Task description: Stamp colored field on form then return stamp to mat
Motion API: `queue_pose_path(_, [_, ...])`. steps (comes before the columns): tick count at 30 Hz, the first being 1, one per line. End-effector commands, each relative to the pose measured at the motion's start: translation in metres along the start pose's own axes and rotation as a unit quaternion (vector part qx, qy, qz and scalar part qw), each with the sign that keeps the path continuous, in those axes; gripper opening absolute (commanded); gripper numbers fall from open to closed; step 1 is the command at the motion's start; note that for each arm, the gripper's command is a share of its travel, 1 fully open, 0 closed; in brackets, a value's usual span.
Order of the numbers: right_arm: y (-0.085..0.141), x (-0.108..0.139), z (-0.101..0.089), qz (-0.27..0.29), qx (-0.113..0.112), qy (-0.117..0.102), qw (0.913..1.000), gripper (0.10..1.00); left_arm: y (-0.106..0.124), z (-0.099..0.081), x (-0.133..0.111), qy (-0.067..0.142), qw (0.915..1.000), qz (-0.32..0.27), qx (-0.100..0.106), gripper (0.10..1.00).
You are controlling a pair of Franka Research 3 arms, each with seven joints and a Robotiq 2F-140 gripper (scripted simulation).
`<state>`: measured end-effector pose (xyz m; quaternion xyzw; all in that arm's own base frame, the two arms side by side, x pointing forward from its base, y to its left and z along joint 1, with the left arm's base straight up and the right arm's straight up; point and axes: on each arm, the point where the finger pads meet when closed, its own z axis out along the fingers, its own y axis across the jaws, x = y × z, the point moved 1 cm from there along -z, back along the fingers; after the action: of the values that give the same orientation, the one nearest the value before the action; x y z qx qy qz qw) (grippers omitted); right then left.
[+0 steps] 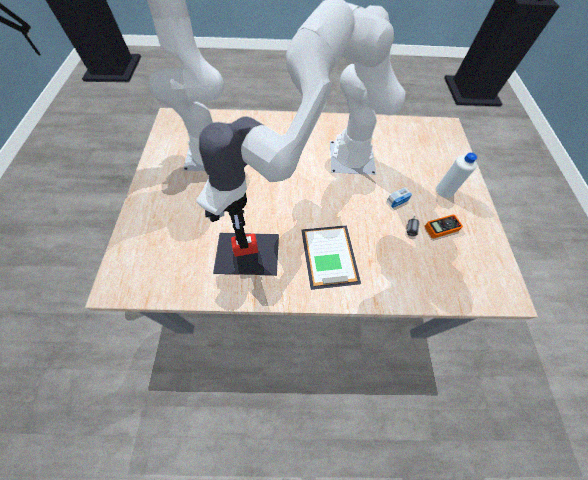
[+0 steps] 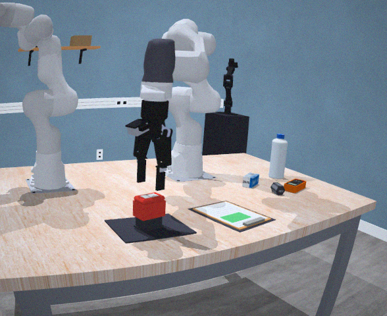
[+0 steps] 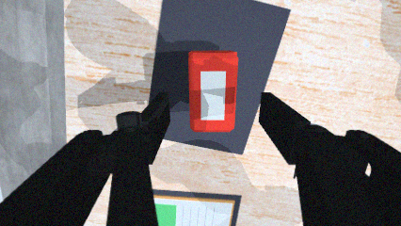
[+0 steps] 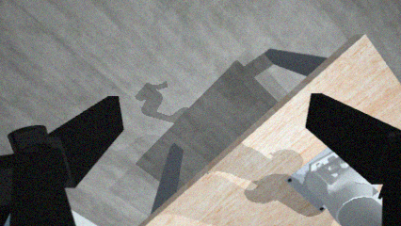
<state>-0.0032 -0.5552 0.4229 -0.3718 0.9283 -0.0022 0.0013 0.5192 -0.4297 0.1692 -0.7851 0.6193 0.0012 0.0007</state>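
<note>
The red stamp [image 1: 253, 248] [image 2: 149, 208] [image 3: 213, 94] stands upright on its black base on the dark mat [image 1: 268, 253] [image 2: 118, 231] [image 3: 259, 47]. My left gripper [image 1: 242, 243] [image 2: 150, 185] [image 3: 214, 107] is partly open and empty, fingers pointing down, above the stamp. In the left wrist view the stamp shows between the two fingers, about centred. The form on its clipboard [image 1: 330, 242] [image 2: 220, 208] [image 3: 198, 214] lies beside the mat, with a green field [image 1: 328, 262] [image 2: 235, 216] [image 3: 166, 216]. My right gripper [image 4: 214, 112] is wide open and empty, away from these things.
A white bottle [image 1: 454, 178] [image 2: 278, 158] stands beyond the clipboard, near a blue and white box [image 1: 399, 198] [image 2: 250, 180], a small dark object [image 1: 412, 227] [image 2: 277, 188] and an orange multimeter [image 1: 443, 226] [image 2: 295, 185]. The right wrist view shows the table edge and floor.
</note>
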Motion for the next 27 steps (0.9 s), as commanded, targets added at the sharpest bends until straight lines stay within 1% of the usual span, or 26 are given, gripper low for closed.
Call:
queue_pose_path(1, [0.000,0.000,0.000,0.000,0.000,0.000,1.0000,1.000,0.000,0.013,0.002,0.001,1.0000,-0.003,0.000,0.578])
queue_pose_path(7, [0.000,0.000,0.000,0.000,0.000,0.000,1.0000,1.000,0.000,0.042,0.002,0.001,1.0000,-0.003,0.000,0.578])
queue_pose_path(9, [0.000,0.000,0.000,0.000,0.000,0.000,1.0000,1.000,0.000,0.042,0.002,0.001,1.0000,-0.003,0.000,0.578])
queue_pose_path(13, [0.000,0.000,0.000,0.000,0.000,0.000,1.0000,1.000,0.000,0.062,0.002,0.001,1.0000,-0.003,0.000,0.578])
queue_pose_path(17, [0.000,0.000,0.000,0.000,0.000,0.000,1.0000,1.000,0.000,0.077,0.002,0.001,1.0000,-0.003,0.000,0.578])
queue_pose_path(22, [0.000,0.000,0.000,0.000,0.000,0.000,1.0000,1.000,0.000,0.088,0.002,0.001,1.0000,-0.003,0.000,0.578])
queue_pose_path(27, [0.000,0.000,0.000,0.000,0.000,0.000,1.0000,1.000,0.000,0.091,0.002,0.001,1.0000,-0.003,0.000,0.578])
